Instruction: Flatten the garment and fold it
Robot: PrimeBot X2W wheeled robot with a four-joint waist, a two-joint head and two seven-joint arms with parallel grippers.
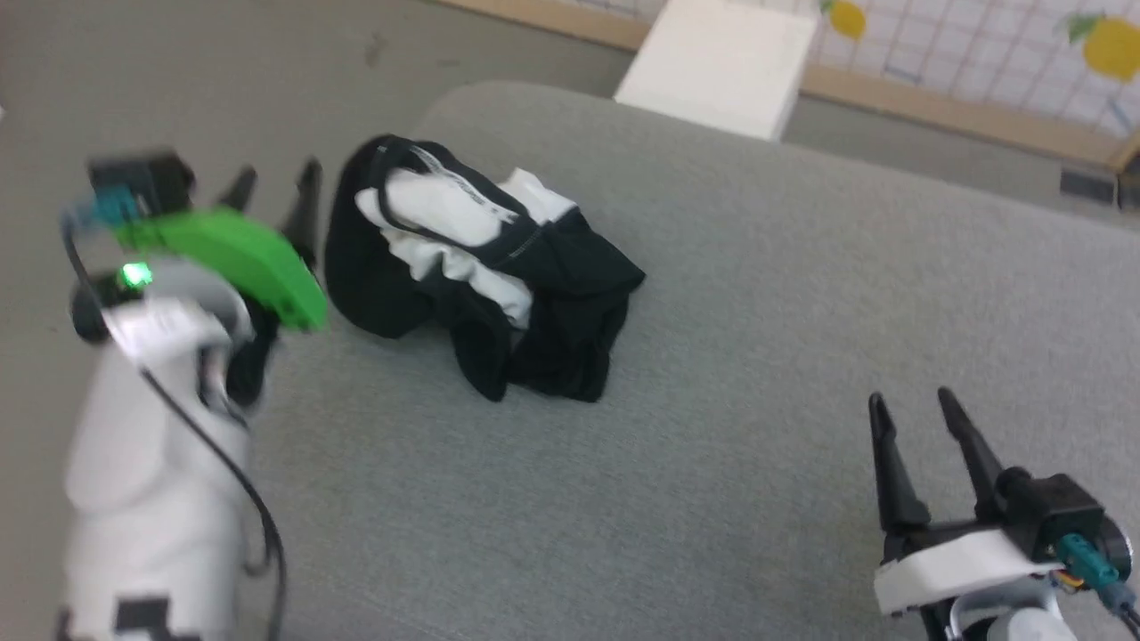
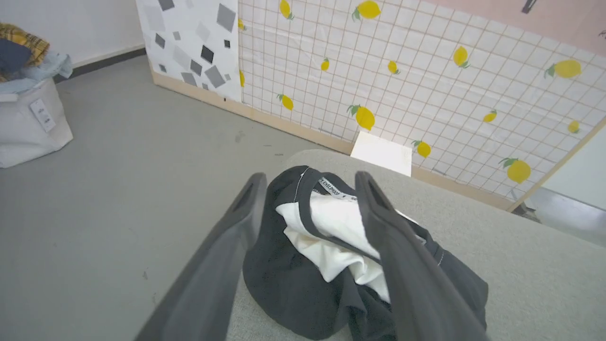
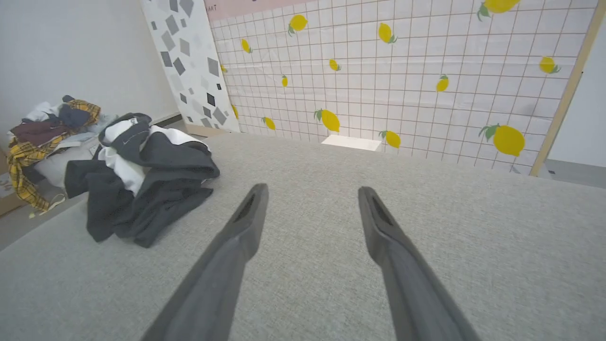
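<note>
Crumpled black-and-white T-shirt (image 1: 481, 276) on grey padded top (image 1: 757, 374), my left gripper (image 1: 276, 182) spread wide just beside it, right gripper (image 1: 912, 405) agape well apart, collar lettering (image 2: 337, 189) visible from left wrist, plaid laundry heap (image 3: 19, 161) from right wrist.

L forearm (image 1: 142, 463) white, green cover (image 1: 240, 254), blk cable (image 1: 223, 463); pincer fingers (image 1: 891, 472) dark, tapered.

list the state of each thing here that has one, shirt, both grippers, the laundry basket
garment, crumpled in a heap on the grey table, not flattened, not folded
left gripper, open, empty, beside the garment
right gripper, open, empty, over bare table
laundry basket, heaped full of clothes
</note>
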